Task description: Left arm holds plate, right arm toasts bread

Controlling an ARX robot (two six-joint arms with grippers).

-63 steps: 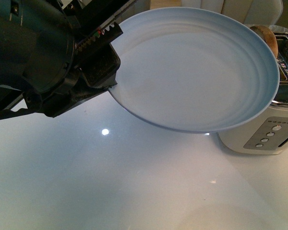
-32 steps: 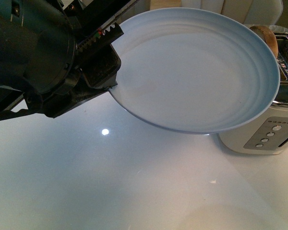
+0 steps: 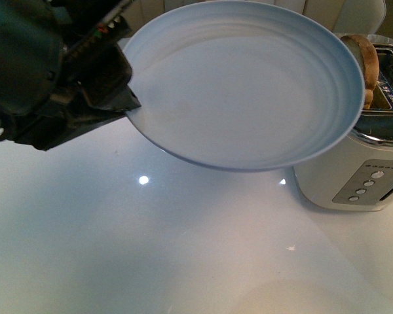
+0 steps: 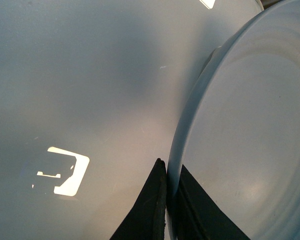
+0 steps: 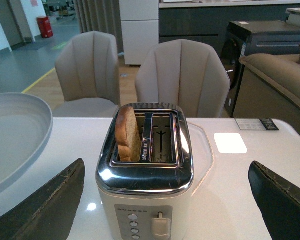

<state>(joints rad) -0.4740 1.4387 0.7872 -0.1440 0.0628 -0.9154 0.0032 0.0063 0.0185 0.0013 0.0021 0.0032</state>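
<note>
Pale blue plate [image 3: 249,85] is up, rim pinched in the left pincer [image 3: 131,104]. Bread [image 5: 127,134] stands in the toaster [image 5: 140,197]; right pincer [image 5: 166,167] wide and empty, so toasting's probably left.

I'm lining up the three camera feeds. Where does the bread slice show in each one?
Front view: the bread stands at the far right, sticking out of the toaster, just behind the plate.
Left wrist view: not in it.
Right wrist view: the bread stands upright in the toaster slot nearer the plate.
Shared landmark: the plate, seen in all three views.
</note>
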